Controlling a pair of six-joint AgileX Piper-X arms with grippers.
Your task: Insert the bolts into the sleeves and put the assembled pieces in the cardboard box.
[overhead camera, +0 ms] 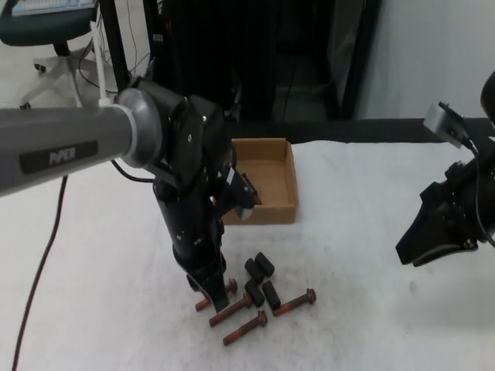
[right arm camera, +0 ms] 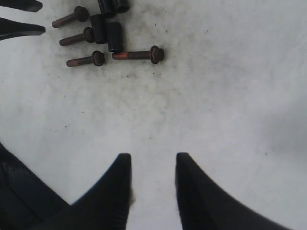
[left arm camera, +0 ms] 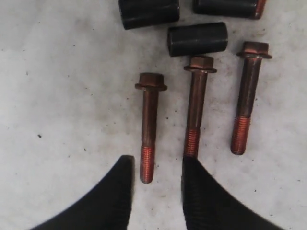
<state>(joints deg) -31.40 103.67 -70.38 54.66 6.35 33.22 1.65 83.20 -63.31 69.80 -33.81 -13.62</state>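
high view: the left end effector [overhead camera: 210, 300] stands low over the bolts [overhead camera: 246, 313] and sleeves [overhead camera: 261, 278], which lie loose on the desk [overhead camera: 371, 325] near the cardboard box [overhead camera: 267, 212]. the right end effector [overhead camera: 429, 251] hangs well apart from them.

left wrist view: the fingers are spread, straddling the threaded tip of the nearest bolt [left arm camera: 149, 124] without pinching it. the bolts look rigid, dense and likely to roll; grip across the plain shank below the flanged head.

right wrist view: the fingers are spread and empty above bare desk.
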